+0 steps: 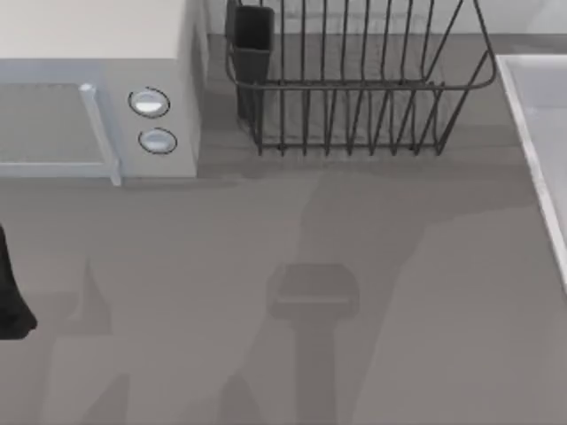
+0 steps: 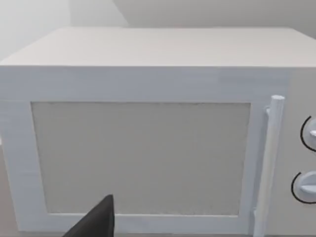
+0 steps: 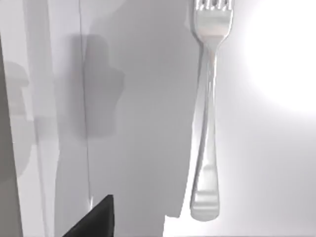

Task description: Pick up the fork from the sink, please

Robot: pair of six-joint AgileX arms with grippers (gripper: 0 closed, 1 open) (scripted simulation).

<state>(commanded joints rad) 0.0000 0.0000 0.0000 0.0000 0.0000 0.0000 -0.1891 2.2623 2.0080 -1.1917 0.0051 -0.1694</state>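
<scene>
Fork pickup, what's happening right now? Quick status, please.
Right gripper above the sink, not touching anything. Fork lying flat in the basin, not gripped. Left gripper parked facing the microwave. Nothing on the fork.

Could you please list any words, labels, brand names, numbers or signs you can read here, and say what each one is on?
No readable text anywhere.
Microwave: blank door, and its two dials carry no markings.
Wire rack, fork and sink: no lettering or brand stamp.
</scene>
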